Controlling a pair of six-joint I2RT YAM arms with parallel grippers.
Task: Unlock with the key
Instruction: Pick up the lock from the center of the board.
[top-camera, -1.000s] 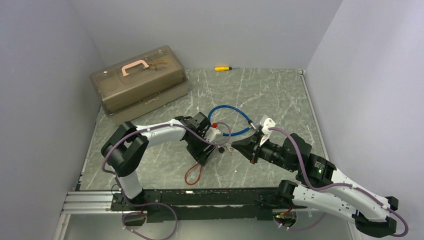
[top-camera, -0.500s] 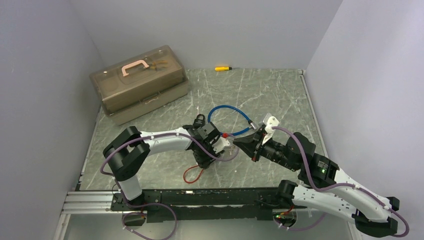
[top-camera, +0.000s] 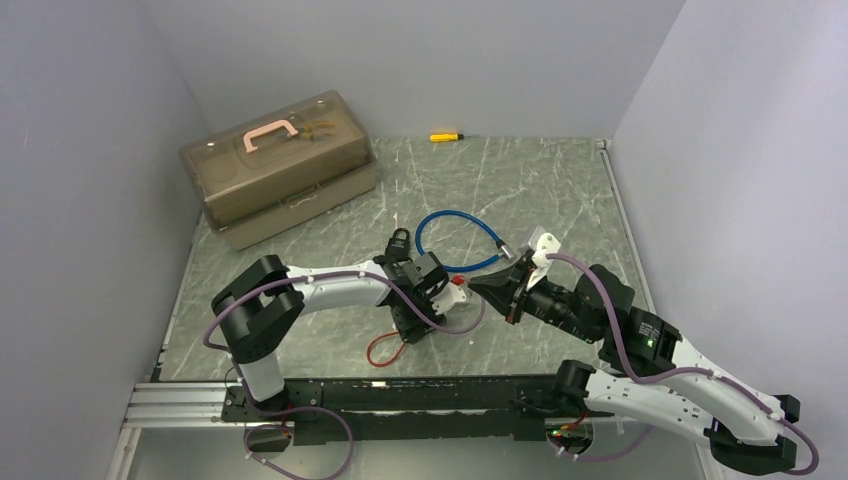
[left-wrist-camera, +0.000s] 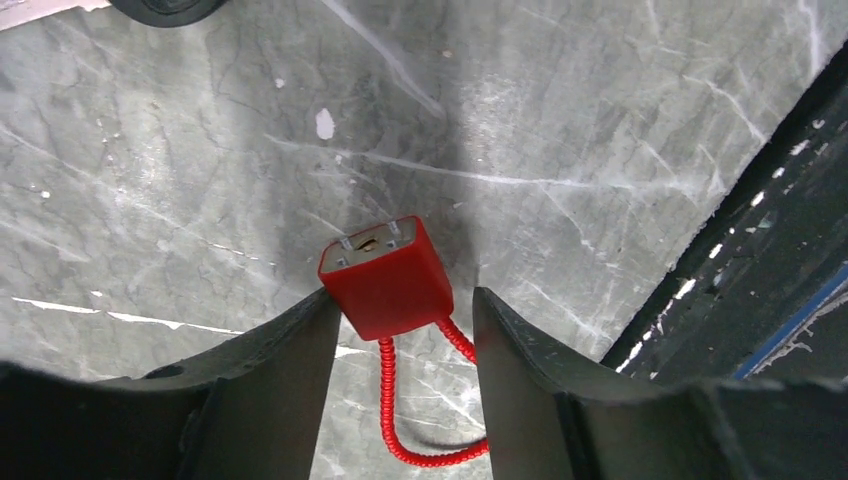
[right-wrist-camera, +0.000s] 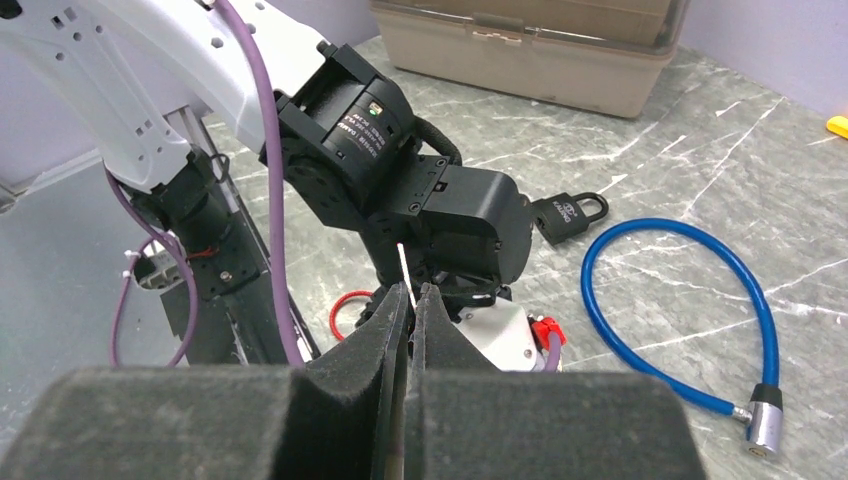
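Observation:
In the left wrist view the red lock (left-wrist-camera: 388, 275) lies on the marble table with its keyhole face (left-wrist-camera: 368, 240) in view, and its red cable (left-wrist-camera: 392, 400) trails back between the fingers. My left gripper (left-wrist-camera: 402, 298) stands open round the lock. The left finger touches its side and a gap shows at the right finger. From above, the left gripper (top-camera: 420, 303) hides the lock body, and only the red cable loop (top-camera: 384, 349) shows. My right gripper (right-wrist-camera: 410, 292) is shut on the key (right-wrist-camera: 401, 264), whose thin silver blade points at the left wrist (right-wrist-camera: 400, 190).
A blue cable lock (top-camera: 452, 240) and a black padlock (top-camera: 400, 240) lie just behind the grippers. A tan toolbox (top-camera: 280, 165) stands at the back left and a yellow screwdriver (top-camera: 445, 136) at the back wall. Side walls enclose the table.
My left gripper has slid forward and to the right over the red lock, its jaws narrowing. The right gripper has kept the key and hardly moved.

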